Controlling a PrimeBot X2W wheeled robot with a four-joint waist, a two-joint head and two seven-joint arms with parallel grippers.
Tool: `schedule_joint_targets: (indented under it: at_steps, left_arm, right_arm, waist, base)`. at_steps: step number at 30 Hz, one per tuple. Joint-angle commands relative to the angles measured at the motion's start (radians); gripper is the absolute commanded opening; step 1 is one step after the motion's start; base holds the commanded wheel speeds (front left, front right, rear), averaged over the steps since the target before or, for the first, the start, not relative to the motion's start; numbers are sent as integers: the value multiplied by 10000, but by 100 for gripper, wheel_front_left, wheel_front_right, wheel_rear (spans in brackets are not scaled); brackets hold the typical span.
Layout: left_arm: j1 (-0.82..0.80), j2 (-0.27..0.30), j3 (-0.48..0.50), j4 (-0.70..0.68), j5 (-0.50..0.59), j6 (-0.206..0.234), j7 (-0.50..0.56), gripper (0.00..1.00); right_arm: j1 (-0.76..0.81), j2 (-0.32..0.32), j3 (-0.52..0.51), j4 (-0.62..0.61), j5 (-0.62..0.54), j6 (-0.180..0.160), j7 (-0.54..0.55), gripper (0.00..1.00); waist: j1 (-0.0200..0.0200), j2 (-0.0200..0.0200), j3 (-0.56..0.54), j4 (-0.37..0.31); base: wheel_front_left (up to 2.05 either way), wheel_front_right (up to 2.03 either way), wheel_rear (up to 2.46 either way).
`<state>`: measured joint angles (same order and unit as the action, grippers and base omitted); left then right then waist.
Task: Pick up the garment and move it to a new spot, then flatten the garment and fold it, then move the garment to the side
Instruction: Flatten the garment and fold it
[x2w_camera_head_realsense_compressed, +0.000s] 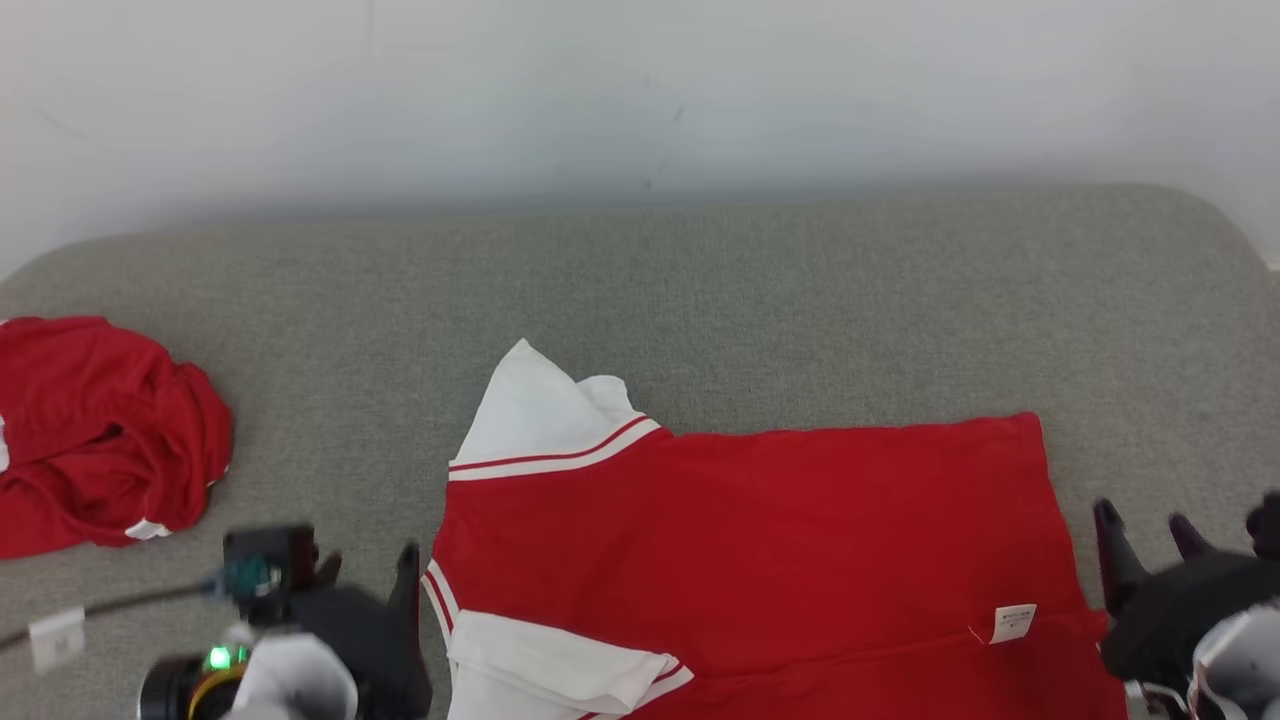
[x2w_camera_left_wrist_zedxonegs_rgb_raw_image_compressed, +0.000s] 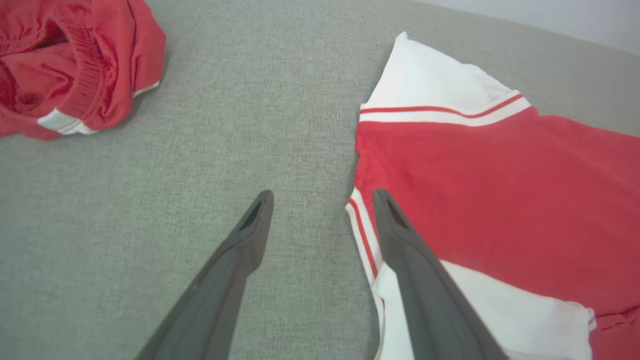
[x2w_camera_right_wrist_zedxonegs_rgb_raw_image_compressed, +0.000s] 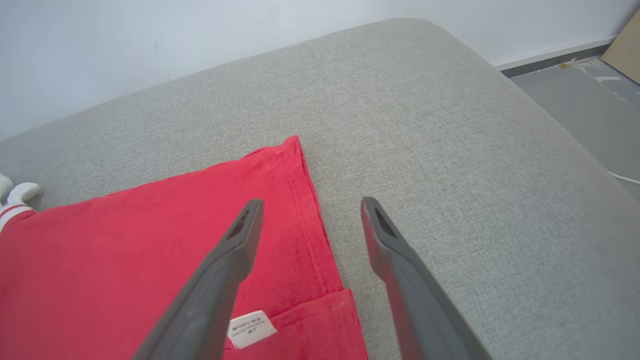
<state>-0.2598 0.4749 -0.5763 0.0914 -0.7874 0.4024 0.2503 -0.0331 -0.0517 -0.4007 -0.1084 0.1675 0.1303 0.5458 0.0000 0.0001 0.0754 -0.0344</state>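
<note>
The garment (x2w_camera_head_realsense_compressed: 760, 540) is a red shirt with white, red-striped sleeves, lying spread out on the grey cushioned surface (x2w_camera_head_realsense_compressed: 700, 300). Its sleeves are at the left and its hem is at the right, where a white label (x2w_camera_head_realsense_compressed: 1012, 622) shows. My left gripper (x2w_camera_head_realsense_compressed: 368, 572) is open and empty, just left of the shirt's collar edge. In the left wrist view the left gripper (x2w_camera_left_wrist_zedxonegs_rgb_raw_image_compressed: 324, 197) straddles the edge of the shirt (x2w_camera_left_wrist_zedxonegs_rgb_raw_image_compressed: 475, 185). My right gripper (x2w_camera_head_realsense_compressed: 1143, 525) is open and empty at the hem. In the right wrist view the right gripper (x2w_camera_right_wrist_zedxonegs_rgb_raw_image_compressed: 311, 204) spans the hem of the shirt (x2w_camera_right_wrist_zedxonegs_rgb_raw_image_compressed: 150, 240).
A second, crumpled red garment (x2w_camera_head_realsense_compressed: 100, 430) lies at the far left, also seen as a red heap (x2w_camera_left_wrist_zedxonegs_rgb_raw_image_compressed: 75, 60) in the left wrist view. A white wall stands behind. The cushion's right edge drops to the grey floor (x2w_camera_right_wrist_zedxonegs_rgb_raw_image_compressed: 575, 95). A cable with a tag (x2w_camera_head_realsense_compressed: 57, 633) lies at the lower left.
</note>
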Motion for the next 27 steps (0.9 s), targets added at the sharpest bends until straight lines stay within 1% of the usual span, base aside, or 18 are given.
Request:
schedule_joint_targets:
  at_steps: [1,4,8,11,15,21,23,27]
  left_arm:
    - [-423,-120,-9,105,62,-114,90,100]
    - [-1640,-501,-3,577,-61,-475,356,100]
    - [-3125,-1026,-154,1582,-119,-959,721,100]
    - [-4099,-1233,-282,2448,-33,-1272,1025,100]
    - [-5165,-1508,-448,3612,76,-1569,1309,100]
    - [-6406,-1653,-571,5048,259,-1883,1534,100]
    - [-6581,-1648,-599,5235,297,-1909,1558,100]
    - [-7189,-1512,-809,5884,501,-2156,1797,100]
  right_arm:
    - [-270,3,134,49,-103,13,89,100]
    - [-965,-177,438,344,-225,12,282,100]
    - [-1839,-405,1013,939,-191,13,445,100]
    - [-2488,-625,1480,1459,-185,13,458,100]
    - [-3323,-707,1991,2048,-106,13,322,100]
    - [-4274,-827,2805,2771,82,12,49,100]
    - [-4386,-851,2920,2860,120,12,-4,100]
    - [-4761,-952,3230,3113,252,13,-213,100]
  waist:
    - [0,-1,257,-111]
    - [0,-1,569,-148]
    - [0,-1,974,-332]
    - [0,-1,1250,-558]
    - [0,-1,1602,-898]
    - [0,-1,2222,-1357]
    - [0,-1,2326,-1414]
    - [0,-1,2714,-1559]
  base:
    - [0,0,0]
    - [0,0,0]
    - [0,0,0]
    - [0,0,0]
    - [0,0,0]
    - [0,0,0]
    - [0,0,0]
    - [0,0,0]
